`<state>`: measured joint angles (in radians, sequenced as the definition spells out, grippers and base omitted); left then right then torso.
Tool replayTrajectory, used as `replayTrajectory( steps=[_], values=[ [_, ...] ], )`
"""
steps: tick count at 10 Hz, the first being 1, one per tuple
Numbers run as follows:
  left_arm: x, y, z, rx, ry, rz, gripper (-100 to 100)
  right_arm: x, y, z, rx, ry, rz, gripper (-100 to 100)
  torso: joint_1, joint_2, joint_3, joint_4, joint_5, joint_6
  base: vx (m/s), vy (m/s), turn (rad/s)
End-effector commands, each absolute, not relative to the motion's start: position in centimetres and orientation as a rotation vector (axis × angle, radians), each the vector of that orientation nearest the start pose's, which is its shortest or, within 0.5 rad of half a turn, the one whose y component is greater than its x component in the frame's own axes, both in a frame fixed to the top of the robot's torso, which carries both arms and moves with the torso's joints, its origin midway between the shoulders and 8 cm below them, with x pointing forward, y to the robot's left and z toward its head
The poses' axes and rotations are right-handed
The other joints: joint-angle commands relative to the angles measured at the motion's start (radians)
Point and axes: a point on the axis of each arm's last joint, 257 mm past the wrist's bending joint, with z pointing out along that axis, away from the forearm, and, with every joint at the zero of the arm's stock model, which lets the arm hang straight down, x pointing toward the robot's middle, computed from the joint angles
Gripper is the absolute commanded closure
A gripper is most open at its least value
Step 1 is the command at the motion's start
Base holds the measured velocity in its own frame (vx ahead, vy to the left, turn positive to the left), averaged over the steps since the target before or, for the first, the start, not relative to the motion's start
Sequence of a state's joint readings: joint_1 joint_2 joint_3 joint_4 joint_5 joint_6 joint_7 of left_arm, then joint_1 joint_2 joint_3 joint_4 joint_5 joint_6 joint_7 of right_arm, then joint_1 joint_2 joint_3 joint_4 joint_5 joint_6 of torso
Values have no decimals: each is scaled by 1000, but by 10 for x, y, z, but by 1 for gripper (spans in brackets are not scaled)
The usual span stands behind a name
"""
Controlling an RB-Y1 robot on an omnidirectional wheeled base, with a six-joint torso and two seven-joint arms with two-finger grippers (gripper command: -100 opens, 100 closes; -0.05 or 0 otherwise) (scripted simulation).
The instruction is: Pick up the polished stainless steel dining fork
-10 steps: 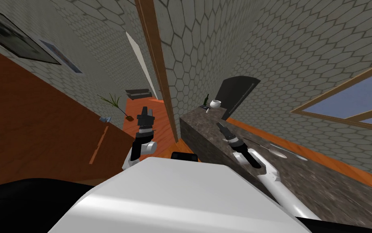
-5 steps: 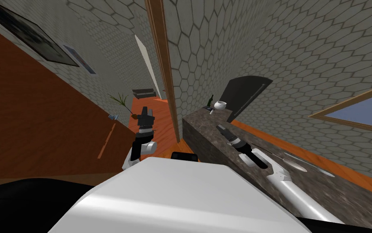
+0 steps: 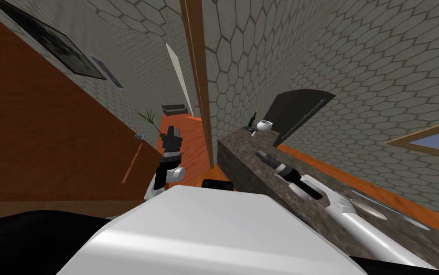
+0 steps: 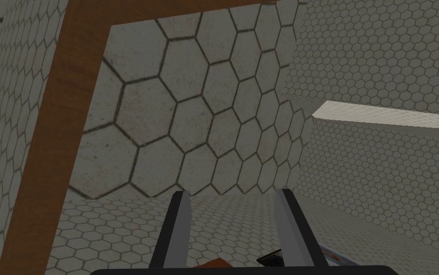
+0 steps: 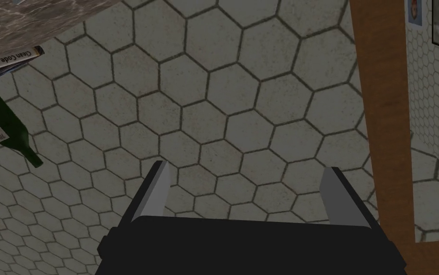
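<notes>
Head view showed the left gripper (image 3: 171,130) raised over the orange floor (image 3: 187,143), well apart from the dark marbled counter (image 3: 242,160). The right gripper (image 3: 260,154) hung low over that counter. Pale utensil shapes (image 3: 370,212) lay on the counter just beside the right forearm, and I could not tell which of them was the fork. A white bowl (image 3: 264,125) and a green bottle (image 3: 253,117) stood at the far end.

Left wrist view had the left gripper (image 4: 233,192) with its fingers parted by a wide gap and nothing between them.

Right wrist view had the right gripper (image 5: 245,167) spread wide and empty, its fingers aimed at the hexagon-tiled wall (image 5: 242,95). Near the counter's corner (image 5: 32,24) a book (image 5: 16,57) lay beside the green bottle (image 5: 4,125).
</notes>
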<state>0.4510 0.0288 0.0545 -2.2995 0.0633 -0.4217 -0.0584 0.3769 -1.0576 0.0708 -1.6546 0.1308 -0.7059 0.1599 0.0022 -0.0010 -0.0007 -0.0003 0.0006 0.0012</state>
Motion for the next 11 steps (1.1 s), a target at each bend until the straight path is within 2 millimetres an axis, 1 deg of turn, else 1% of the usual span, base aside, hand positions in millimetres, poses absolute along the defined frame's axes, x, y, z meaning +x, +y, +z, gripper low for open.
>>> replayTrajectory(
  steps=[1,2,3,4,5,6,7,8,9,11],
  values=[
    [353,297,36,-659,618,-1250,0,385,-357,-193,-242,1732,722,-100,0,0,0,0,0,0,35,19,118],
    [353,297,36,-659,618,-1250,0,386,-361,-193,-253,1744,708,-100,0,0,0,0,0,0,30,16,44],
    [353,297,36,-659,618,-1250,0,379,-374,-211,-293,1810,667,-100,0,0,0,0,0,0,31,24,83],
    [353,297,36,-659,618,-1250,0,379,-378,-211,-298,1820,655,-100,0,0,0,0,0,0,21,17,49],
    [353,297,36,-659,618,-1250,0,371,-396,-230,-338,1892,604,-100,0,1,0,0,0,0,16,19,78],
    [353,297,36,-659,618,-1250,0,361,-405,-245,-379,1951,573,-100,0,1,1,0,0,0,24,22,112],
    [353,297,36,-659,618,-1250,0,362,-415,-245,-390,1968,547,-100,0,1,0,0,0,0,29,18,43],
    [353,297,36,-659,618,-1250,0,350,-429,-260,-433,2032,508,-100,0,1,0,0,0,0,32,23,46],
    [353,297,36,-659,618,-1250,0,350,-438,-261,-432,2046,486,-100,0,0,0,0,0,0,19,14,26],
    [353,297,36,-659,618,-1250,0,322,-477,-290,-508,2183,388,-100,0,1,1,0,0,0,16,16,67]
  ],
)
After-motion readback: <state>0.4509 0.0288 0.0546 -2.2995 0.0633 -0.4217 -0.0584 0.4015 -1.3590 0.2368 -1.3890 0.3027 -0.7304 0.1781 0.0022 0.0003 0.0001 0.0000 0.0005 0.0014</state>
